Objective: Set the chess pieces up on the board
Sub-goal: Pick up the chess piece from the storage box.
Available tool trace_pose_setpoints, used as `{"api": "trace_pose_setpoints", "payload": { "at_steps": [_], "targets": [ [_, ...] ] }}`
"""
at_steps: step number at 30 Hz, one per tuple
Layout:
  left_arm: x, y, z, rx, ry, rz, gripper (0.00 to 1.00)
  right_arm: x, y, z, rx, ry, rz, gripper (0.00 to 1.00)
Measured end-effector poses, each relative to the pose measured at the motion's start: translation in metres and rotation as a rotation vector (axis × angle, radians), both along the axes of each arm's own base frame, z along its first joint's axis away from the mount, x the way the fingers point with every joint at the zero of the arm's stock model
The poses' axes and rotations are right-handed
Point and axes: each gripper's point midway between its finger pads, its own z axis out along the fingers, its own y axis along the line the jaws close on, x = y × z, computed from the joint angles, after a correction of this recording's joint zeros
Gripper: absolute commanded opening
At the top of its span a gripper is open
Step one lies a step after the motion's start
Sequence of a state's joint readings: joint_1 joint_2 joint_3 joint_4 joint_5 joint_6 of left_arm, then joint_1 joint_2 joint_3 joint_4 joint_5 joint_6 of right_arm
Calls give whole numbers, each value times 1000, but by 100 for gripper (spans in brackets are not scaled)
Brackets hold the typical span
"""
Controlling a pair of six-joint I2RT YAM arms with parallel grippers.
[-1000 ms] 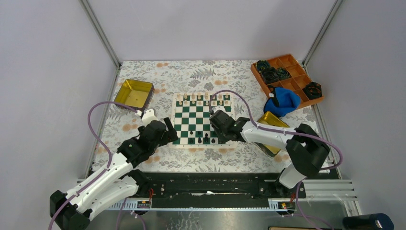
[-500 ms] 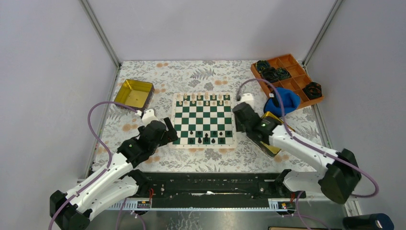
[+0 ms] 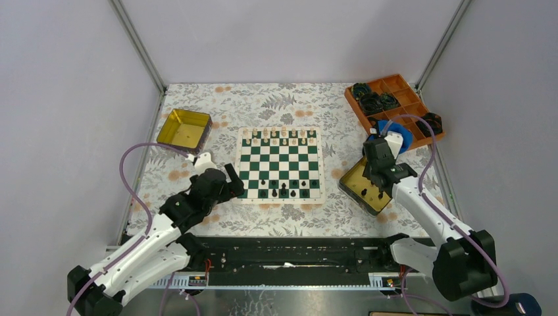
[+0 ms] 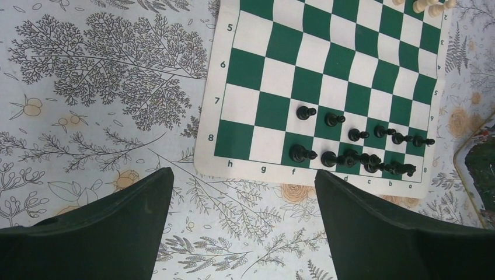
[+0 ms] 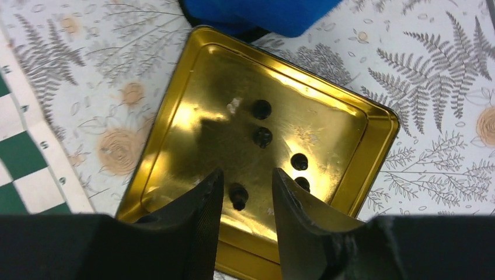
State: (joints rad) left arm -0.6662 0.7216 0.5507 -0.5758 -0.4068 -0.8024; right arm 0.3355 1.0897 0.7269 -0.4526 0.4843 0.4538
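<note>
The green-and-white board [image 3: 279,164] lies mid-table, with cream chess pieces [image 3: 279,135] along its far rows and black ones [image 3: 284,187] on its near rows. My right gripper [image 3: 376,172] hovers over the gold tin [image 3: 358,191] to the right of the board. In the right wrist view its jaws [image 5: 247,175] stand open above the tin [image 5: 192,116], on either side of one small black piece [image 5: 237,196] without touching it. Several more black pieces [image 5: 262,137] lie loose in that tin. My left gripper [image 3: 230,181] is wide open and empty by the board's near left corner [image 4: 274,70].
A second gold tin [image 3: 184,128] sits at the far left. At the back right, an orange compartment tray [image 3: 395,99] holds black rings, and a blue object [image 3: 395,135] lies just in front of it. Metal frame posts stand at the back corners.
My right arm has swung from above the board's right side out to the gold tin on the right. The left arm has barely shifted.
</note>
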Motion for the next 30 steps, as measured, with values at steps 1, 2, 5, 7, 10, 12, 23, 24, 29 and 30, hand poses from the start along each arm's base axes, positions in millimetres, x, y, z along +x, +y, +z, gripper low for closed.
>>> {"api": "trace_pose_setpoints", "payload": {
  "at_steps": [1,2,5,7,10,12,23,24,29,30],
  "targets": [
    [0,0,1,-3,-3,-1,99,-1,-4,-4,7,10,-19,41],
    [0,0,1,-6,-5,-2,99,-1,-7,-9,13,22,-38,41],
    [-1,-1,2,-12,-7,-6,99,0,-12,-20,32,48,-70,40],
    [-1,-1,1,-14,-7,-7,99,1,-14,-27,45,61,-85,40],
    [-2,-2,-1,-16,-2,-12,99,3,-18,-33,54,78,-104,39],
    [-2,-3,-3,-18,0,-15,99,4,-20,-36,60,84,-113,39],
    [-5,-4,-10,-19,14,-25,99,13,-33,-56,87,122,-167,35],
    [-4,-4,-10,-19,14,-25,99,13,-33,-59,88,129,-169,34],
    [-4,-4,-10,-19,14,-25,99,15,-32,-68,101,151,-167,27],
    [-4,-4,-10,-19,14,-26,99,15,-31,-70,102,155,-167,26]
  ]
}}
